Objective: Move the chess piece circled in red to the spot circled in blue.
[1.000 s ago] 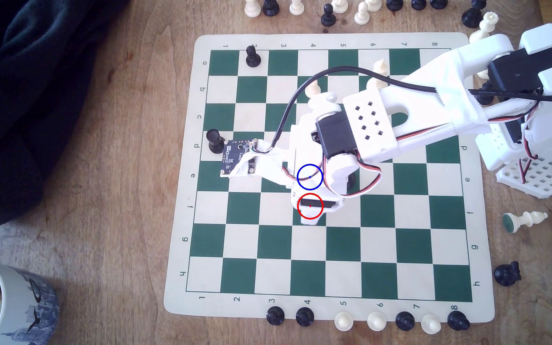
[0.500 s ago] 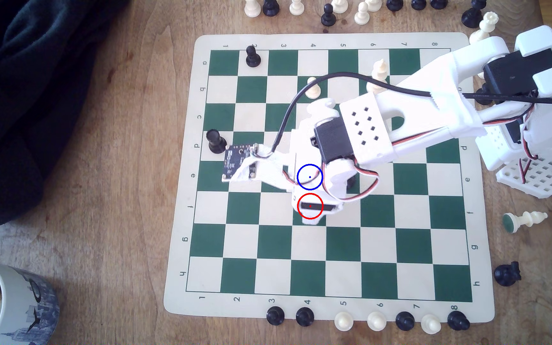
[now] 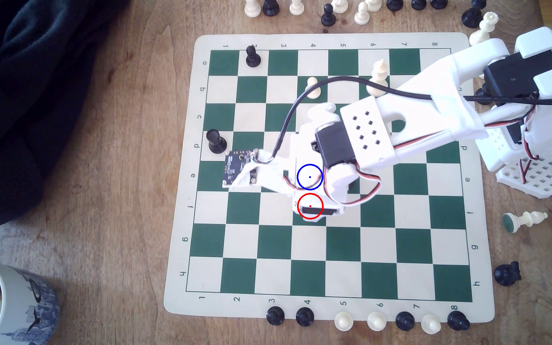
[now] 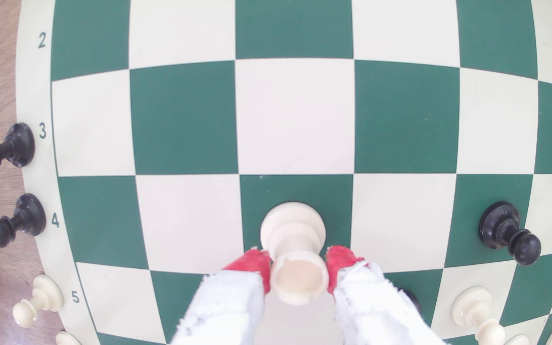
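Observation:
The piece in my grip is a cream-white chess piece (image 4: 293, 232) with a round flared base and a flat, notched, hollow top, like a rook's. It stands upright on a green square. My gripper (image 4: 299, 270) has its red fingertips (image 4: 254, 262) pressed against both sides of the piece's top. In the exterior view the gripper (image 3: 313, 215) and wrist cover the piece, and the red ring (image 3: 310, 206) and blue ring (image 3: 310, 176) are drawn over them. The cream square (image 4: 400, 219) beside the piece lies bare.
A black pawn (image 4: 507, 232) stands two squares from the held piece. Another black pawn (image 3: 215, 142), a cream pawn (image 3: 313, 87) and a cream bishop (image 3: 379, 77) stand on the board (image 3: 311, 265). Spare pieces line the board's edges, and a mug (image 3: 9, 302) sits at the lower left.
The wrist and gripper shifted slightly towards the exterior view's bottom, and the arm's cable sagged lower. The pieces on the board have not moved.

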{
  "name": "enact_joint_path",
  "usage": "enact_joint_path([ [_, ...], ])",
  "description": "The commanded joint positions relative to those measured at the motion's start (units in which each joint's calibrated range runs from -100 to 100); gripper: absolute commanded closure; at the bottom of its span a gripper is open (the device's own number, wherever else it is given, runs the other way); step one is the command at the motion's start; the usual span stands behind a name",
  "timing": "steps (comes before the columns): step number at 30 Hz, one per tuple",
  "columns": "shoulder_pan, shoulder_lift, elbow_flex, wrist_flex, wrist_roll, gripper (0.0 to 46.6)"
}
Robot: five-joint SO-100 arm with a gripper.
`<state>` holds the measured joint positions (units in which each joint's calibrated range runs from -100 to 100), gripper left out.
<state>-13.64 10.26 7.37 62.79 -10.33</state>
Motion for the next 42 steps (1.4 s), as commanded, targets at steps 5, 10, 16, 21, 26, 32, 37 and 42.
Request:
enact_joint_path([
  [5, -0.48, -2.37, -1.84, 0.85, 0.15, 41.4],
  [10, -0.32, -4.92, -9.81, 6.42, -0.1, 41.4],
  [16, -0.24, -8.99, -11.26, 9.2, -0.15, 41.4],
  [21, 1.56, -10.69, -8.91, 9.45, 0.0, 41.4],
  [26, 4.14, -12.9, -4.1, 7.48, 0.24, 41.4],
  [32, 6.1, -13.32, 0.88, 4.45, 0.39, 41.4],
  [37, 7.03, -11.2, 2.06, 1.91, 0.44, 41.4],
  [42, 7.66, -9.42, 2.06, 1.01, 0.49, 41.4],
])
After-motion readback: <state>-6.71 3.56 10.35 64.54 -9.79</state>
